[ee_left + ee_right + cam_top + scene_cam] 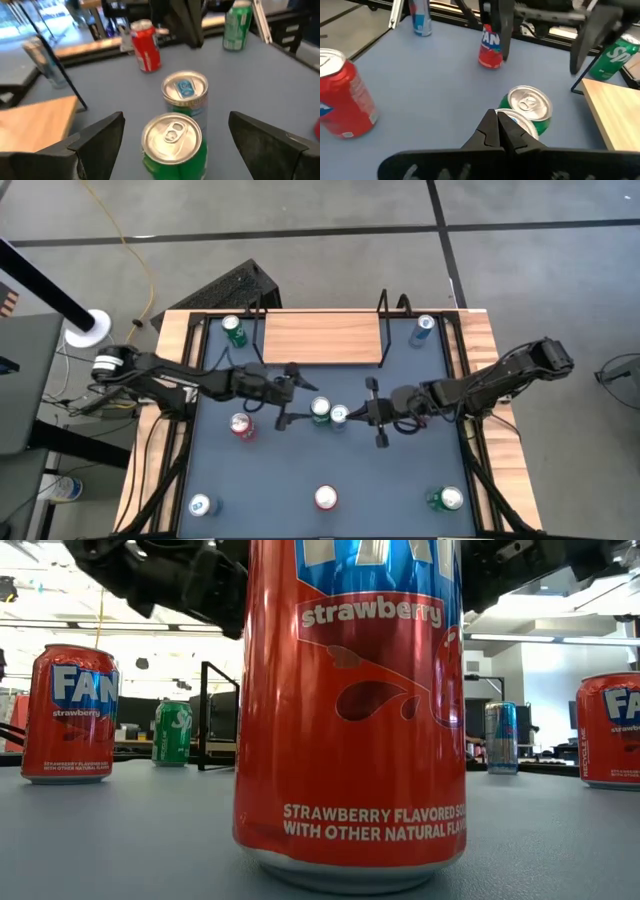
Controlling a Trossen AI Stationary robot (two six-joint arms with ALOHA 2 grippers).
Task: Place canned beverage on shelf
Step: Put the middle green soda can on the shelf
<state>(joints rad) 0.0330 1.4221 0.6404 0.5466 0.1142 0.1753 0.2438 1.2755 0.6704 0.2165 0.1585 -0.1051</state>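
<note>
Tabletop (300, 470) comes first: it is dark grey with a wood rim, and cans stand all over it. At the middle of its far edge sits the shelf (322, 338), a light wood board with thin black wire frames at its two ends, and nothing is on it. One green can (234, 330) stands at the far left corner and a slim blue can (424, 328) stands at the far right corner, each just beside the shelf. Near the middle of the tabletop two cans stand side by side and touch: a green can (320, 410) and a pale can with a blue tab (339, 415). The left gripper (287, 396) reaches in from the left edge, with its fingers (95, 140) wide apart on each side of the green can (not touching it). The right gripper (374, 412) comes from the right edge and sits just beside the pale can, with its fingers (498, 131) pressed together. A red strawberry can (241, 426) stands near the left arm. Along the near edge stand a blue-topped can (201, 505), a red can (326, 498) and a green can (446, 499).
</note>
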